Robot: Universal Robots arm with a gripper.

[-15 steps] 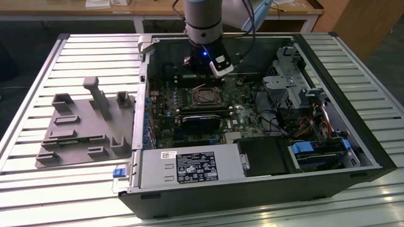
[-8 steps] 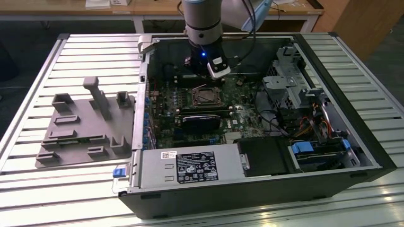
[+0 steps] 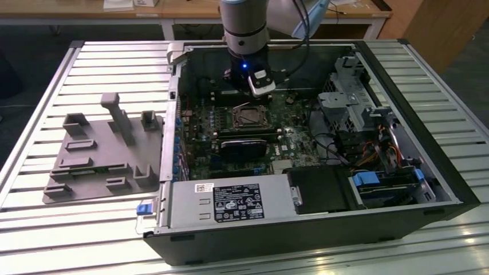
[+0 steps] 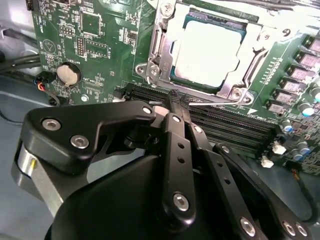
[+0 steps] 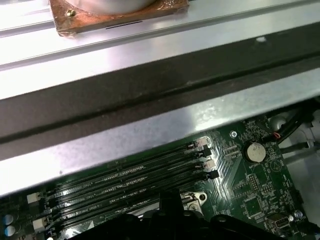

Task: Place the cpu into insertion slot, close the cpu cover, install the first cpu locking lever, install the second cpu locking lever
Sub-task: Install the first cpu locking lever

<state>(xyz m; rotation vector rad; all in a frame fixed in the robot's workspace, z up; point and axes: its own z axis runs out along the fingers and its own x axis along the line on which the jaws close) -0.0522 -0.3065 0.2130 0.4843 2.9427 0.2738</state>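
Observation:
In the second wrist view the cpu [image 4: 207, 47] lies flat in its socket, its silver top showing through the window of the cpu cover [image 4: 254, 40], which is folded down over it. My gripper [image 4: 179, 97] hangs just short of the socket, over the memory slots [image 4: 225, 125], with its black fingers pressed together. A thin metal rod [image 4: 200, 103] runs past the fingertips; it is not gripped. In the exterior view the gripper [image 3: 260, 86] sits just behind the insertion slot [image 3: 248, 116], inside the open computer case.
A round coin battery [image 4: 67, 74] sits on the green board beside the socket. The case wall [image 5: 150, 120] runs close by the memory slots [image 5: 125, 185]. A grey holder fixture [image 3: 99, 154] stands on the slatted table at the exterior view's left. Drive cages [image 3: 359, 103] fill the case's right.

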